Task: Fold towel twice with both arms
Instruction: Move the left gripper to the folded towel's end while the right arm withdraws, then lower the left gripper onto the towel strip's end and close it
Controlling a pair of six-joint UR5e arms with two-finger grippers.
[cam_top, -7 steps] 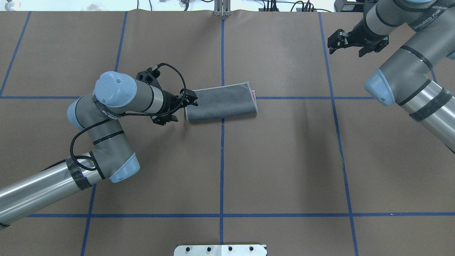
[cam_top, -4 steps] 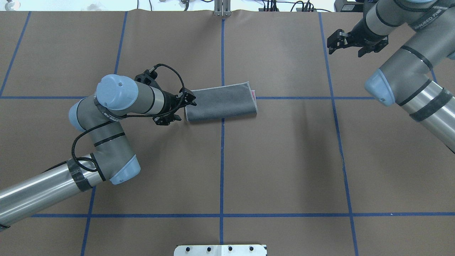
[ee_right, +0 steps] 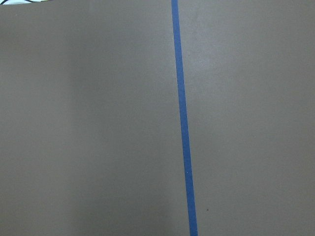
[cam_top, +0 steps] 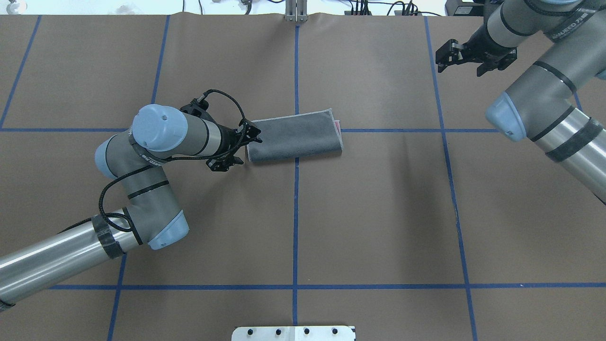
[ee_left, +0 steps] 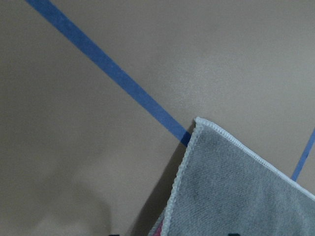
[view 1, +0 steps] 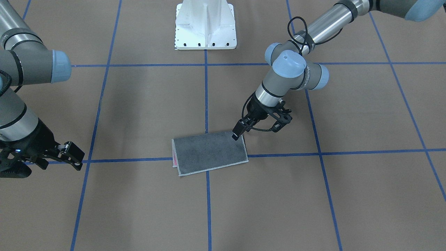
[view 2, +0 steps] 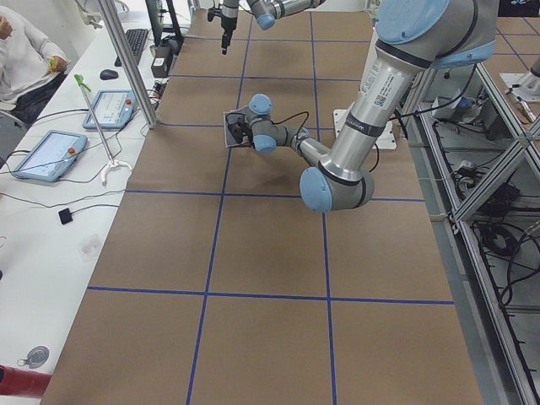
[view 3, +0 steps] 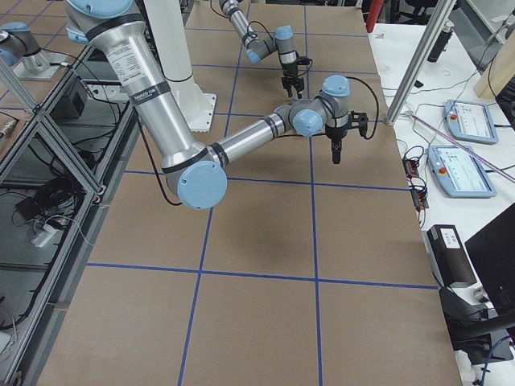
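Towel just beside the spread left fingers

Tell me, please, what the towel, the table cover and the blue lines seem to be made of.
Towel: soft napped cloth, probably terry or microfibre; fuzzy matte grey face, stitched pale edging.
Table cover: looks like brown paper or thin card; matte, with a wavy far edge.
Blue lines: likely adhesive tape; flat, crisp-edged strips.

Probably a robotics lab: grid-taped table, teach pendants.
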